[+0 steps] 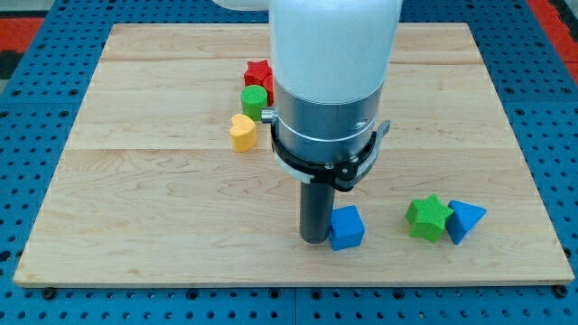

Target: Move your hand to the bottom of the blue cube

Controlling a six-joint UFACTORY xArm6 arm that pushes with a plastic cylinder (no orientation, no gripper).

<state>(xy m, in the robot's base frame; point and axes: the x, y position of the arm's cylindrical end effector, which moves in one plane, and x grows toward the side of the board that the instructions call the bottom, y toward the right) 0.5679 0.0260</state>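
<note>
The blue cube (347, 227) sits closest to the view's bottom, on the wooden bench (163, 217), a little right of the board's middle and not far from its lower edge. My tip (314, 240) stands on the board at the cube's left side, touching it or just beside it; from this angle I cannot tell which. The tip's end lies level with the lower part of the cube, so it is at the cube's left rather than below it.

The arm carries no end effector that opens or closes: it ends in a straight dark rod, and above the rod a wide grey and white housing (330, 81) fills the upper middle of the view.

To the view's right of the cube, well apart from it, a green star-shaped block (427, 218) lies just beside a blue triangular block (464, 220); the two look to be touching.

Toward the view's top, left of the arm housing, at least four blocks stand in a close group. A red block (258, 76), star-like in outline, is highest. A green cylinder (254, 99) sits just below it, with a second red block partly hidden beside the cylinder. A yellow block (242, 133), rounded and roughly heart-shaped, lies lowest of the group and slightly left. The housing hides part of the board next to this group.
</note>
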